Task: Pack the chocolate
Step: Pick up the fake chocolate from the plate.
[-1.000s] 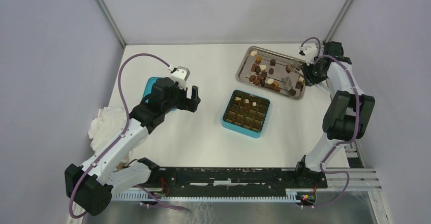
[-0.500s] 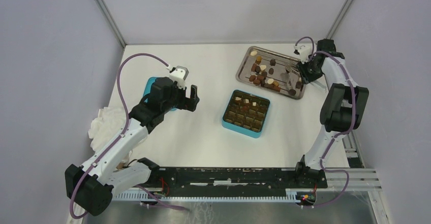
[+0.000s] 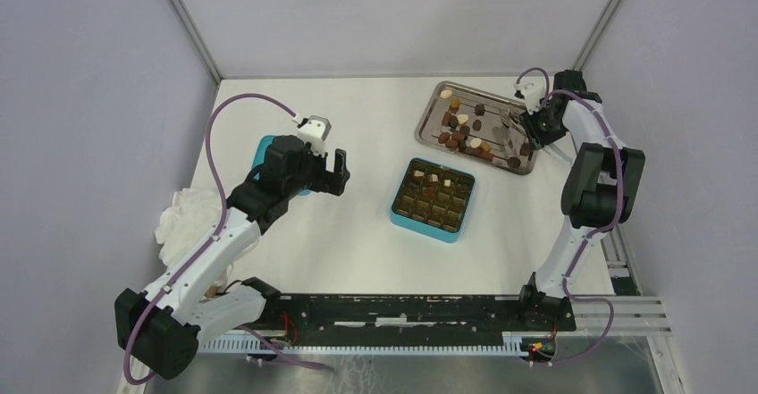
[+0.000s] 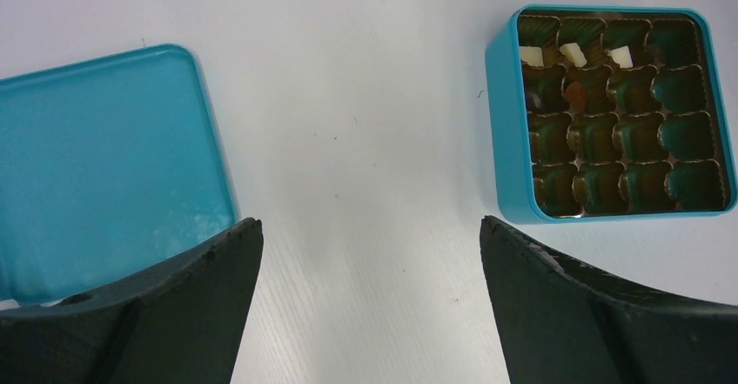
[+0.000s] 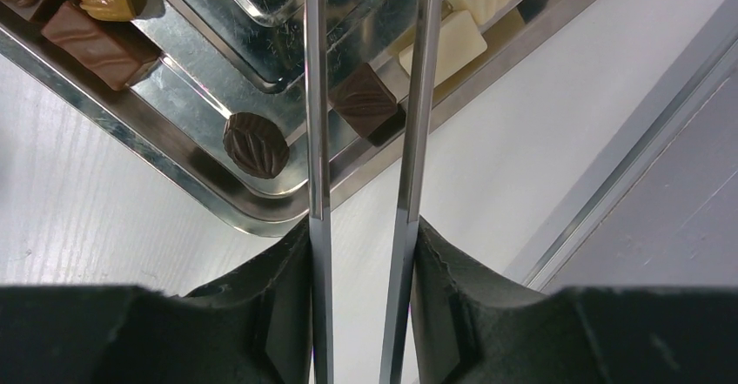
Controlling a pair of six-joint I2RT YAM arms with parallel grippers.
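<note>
- Chocolate [image 3: 453, 141] lies mostly loose in a steel tray [image 3: 422, 129] at the far right corner of the bench [image 3: 340, 242]: dark, lighter brown and cream-white pieces, bunched toward the tray's middle and near side.
- In the right wrist view, a dark leaf-stamped round [image 5: 255, 144] and a dark square [image 5: 365, 99] sit by the tray's rim [image 5: 174, 173], with two cream-white squares [image 5: 448, 43] just beyond.
- A few pieces are already in the teal box [image 3: 394, 206], which stands open near the middle of the bench, close to the tray.
- In the left wrist view, three cream-white pieces [image 4: 572, 54] fill cups in one outer row of the box [image 4: 505, 140], and a brown one [image 4: 574, 95] sits in the next row; the other cups show only the brown liner.
- The right tool [image 5: 361, 236] is closed on a pair of metal tweezers [image 5: 318, 97], one finger pressing each arm from outside.
- The arms stand apart and reach over the tray's right end; their tips run out of the wrist picture, so I cannot tell whether they hold a piece.
- The left tool [image 4: 370, 227] is spread wide and holds nothing, above bare bench between the box and the teal lid [image 4: 96, 158].
- The lid lies flat toward the left edge, with a crumpled white cloth [image 3: 183, 211] at that edge.
</note>
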